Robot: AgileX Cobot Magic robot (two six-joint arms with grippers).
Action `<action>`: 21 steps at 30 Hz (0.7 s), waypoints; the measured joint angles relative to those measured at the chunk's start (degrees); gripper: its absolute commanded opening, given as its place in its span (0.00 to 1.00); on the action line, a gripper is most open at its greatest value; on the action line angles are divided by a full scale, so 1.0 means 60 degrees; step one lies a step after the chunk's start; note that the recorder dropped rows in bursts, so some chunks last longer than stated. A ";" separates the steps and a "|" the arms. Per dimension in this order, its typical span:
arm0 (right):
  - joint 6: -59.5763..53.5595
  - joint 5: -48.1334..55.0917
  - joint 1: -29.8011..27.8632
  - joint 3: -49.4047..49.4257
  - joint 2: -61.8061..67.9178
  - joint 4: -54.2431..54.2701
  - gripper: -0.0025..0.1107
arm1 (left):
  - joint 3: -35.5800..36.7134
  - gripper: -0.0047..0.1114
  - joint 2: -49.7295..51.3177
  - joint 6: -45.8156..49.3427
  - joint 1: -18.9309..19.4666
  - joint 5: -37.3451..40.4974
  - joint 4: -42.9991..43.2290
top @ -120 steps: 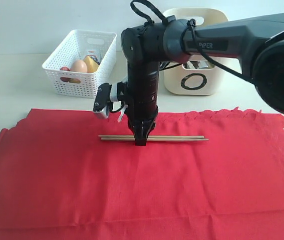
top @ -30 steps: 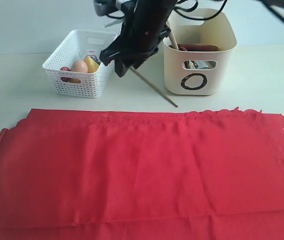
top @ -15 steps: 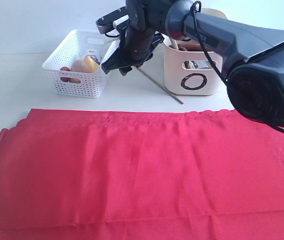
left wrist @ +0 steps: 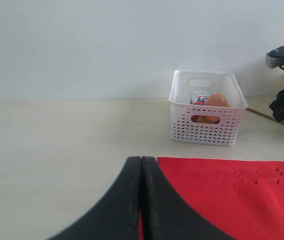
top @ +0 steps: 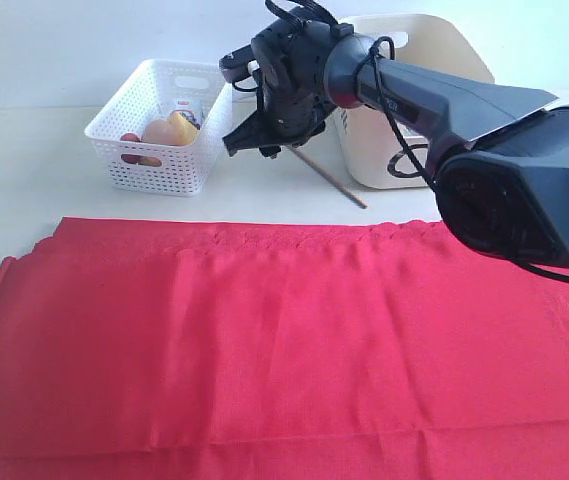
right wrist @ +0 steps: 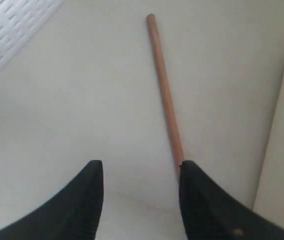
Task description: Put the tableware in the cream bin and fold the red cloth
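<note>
The red cloth (top: 284, 340) lies spread flat across the front of the table. My right gripper (top: 247, 143) hangs open between the white basket and the cream bin (top: 419, 90), holding nothing. In the right wrist view the right gripper (right wrist: 141, 167) has bare table between its fingers, and one thin wooden chopstick (right wrist: 164, 90) stretches away beyond the tip of one finger. That chopstick (top: 332, 180) lies on the table between the basket and the bin. My left gripper (left wrist: 141, 159) is shut and empty over the cloth's (left wrist: 231, 195) left corner. Other tableware is hidden.
A white lattice basket (top: 169, 160) with an egg (top: 158, 131) and other food stands to the left of the bin. The right arm (top: 434, 95) covers much of the bin's front. The basket (left wrist: 206, 107) also shows in the left wrist view.
The right gripper lifted the chopsticks off the cloth, carried them to the bin and opened. One chopstick now rests outside the bin. The bin has shifted slightly right.
</note>
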 measured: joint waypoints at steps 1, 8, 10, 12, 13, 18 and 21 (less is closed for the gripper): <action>0.0021 -0.0025 -0.0033 0.0000 0.0000 -0.0001 0.43 | 0.0000 0.04 0.0000 0.0000 0.0000 0.0000 0.0000; 0.0161 -0.0024 -0.0608 0.0000 0.0000 0.1514 0.43 | 0.0000 0.04 0.0000 0.0000 0.0000 0.0000 0.0000; -0.0216 0.0037 -0.0785 0.0000 0.0000 0.1994 0.43 | 0.0000 0.04 0.0000 0.0000 0.0000 0.0000 0.0000; -0.0495 0.0073 -0.0840 0.0000 0.0000 0.2101 0.43 | 0.0000 0.04 0.0000 0.0000 0.0000 0.0000 0.0000; -0.0572 0.0095 -0.0840 0.0000 0.0000 0.2119 0.43 | 0.0000 0.04 0.0000 0.0000 0.0000 0.0000 0.0000; -0.0609 0.0157 -0.0855 0.0000 0.0000 0.2117 0.43 | 0.0000 0.04 0.0000 0.0000 0.0000 0.0000 0.0000; -0.0609 0.0270 -0.0877 -0.0020 0.0047 0.1998 0.43 | 0.0000 0.04 0.0000 0.0000 0.0000 0.0000 0.0000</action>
